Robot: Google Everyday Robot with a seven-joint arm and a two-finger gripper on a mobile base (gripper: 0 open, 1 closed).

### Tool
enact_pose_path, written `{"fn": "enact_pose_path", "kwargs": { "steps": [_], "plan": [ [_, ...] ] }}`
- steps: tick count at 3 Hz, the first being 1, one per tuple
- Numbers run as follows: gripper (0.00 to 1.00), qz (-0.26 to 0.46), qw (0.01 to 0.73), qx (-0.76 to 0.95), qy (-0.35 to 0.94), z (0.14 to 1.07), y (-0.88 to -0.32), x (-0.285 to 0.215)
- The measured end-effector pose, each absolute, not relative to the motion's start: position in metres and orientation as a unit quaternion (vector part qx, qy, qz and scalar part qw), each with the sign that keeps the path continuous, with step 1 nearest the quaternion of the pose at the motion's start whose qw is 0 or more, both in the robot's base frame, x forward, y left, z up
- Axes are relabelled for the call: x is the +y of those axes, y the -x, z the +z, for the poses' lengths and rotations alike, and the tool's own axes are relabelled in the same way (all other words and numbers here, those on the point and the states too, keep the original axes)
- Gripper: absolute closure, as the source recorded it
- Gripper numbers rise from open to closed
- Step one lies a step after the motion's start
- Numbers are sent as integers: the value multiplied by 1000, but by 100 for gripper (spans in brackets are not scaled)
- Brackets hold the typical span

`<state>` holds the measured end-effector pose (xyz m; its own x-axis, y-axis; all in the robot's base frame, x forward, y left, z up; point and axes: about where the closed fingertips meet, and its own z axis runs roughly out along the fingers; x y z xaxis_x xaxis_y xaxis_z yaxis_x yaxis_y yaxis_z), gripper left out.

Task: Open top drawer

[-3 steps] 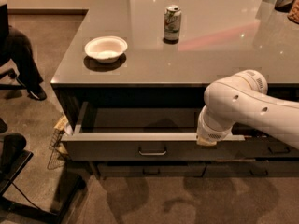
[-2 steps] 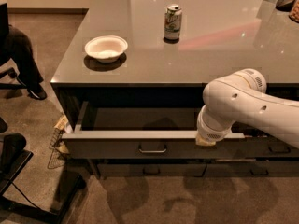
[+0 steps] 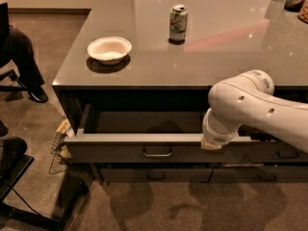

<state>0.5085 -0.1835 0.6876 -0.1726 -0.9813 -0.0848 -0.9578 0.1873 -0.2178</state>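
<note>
- The top drawer (image 3: 110, 152) hangs partly pulled out beneath the counter (image 3: 159, 73) (its interior shows).
- The gripper (image 3: 211, 144) sits at the drawer's upper rim, just below the counter's front edge; whether it is open or closed, I cannot tell.
- A bowl (image 3: 109, 49) and a can (image 3: 178, 23) stand on the counter.

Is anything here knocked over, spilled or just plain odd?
Nothing is spilled or toppled: the can stands upright and the bowl sits right way up on the counter. The top drawer is pulled out, the gripper at its front edge. Only the wire basket on the floor by the drawer's left end looks tilted.
</note>
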Motion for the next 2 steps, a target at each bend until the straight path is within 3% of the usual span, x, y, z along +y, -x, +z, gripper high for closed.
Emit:
{"fn": "enact_pose_path", "kwargs": {
  "steps": [1, 2],
  "plan": [
    [60, -58, 103, 763, 635, 688, -508, -184],
    [61, -75, 98, 759, 639, 700, -512, -187]
  ]
}}
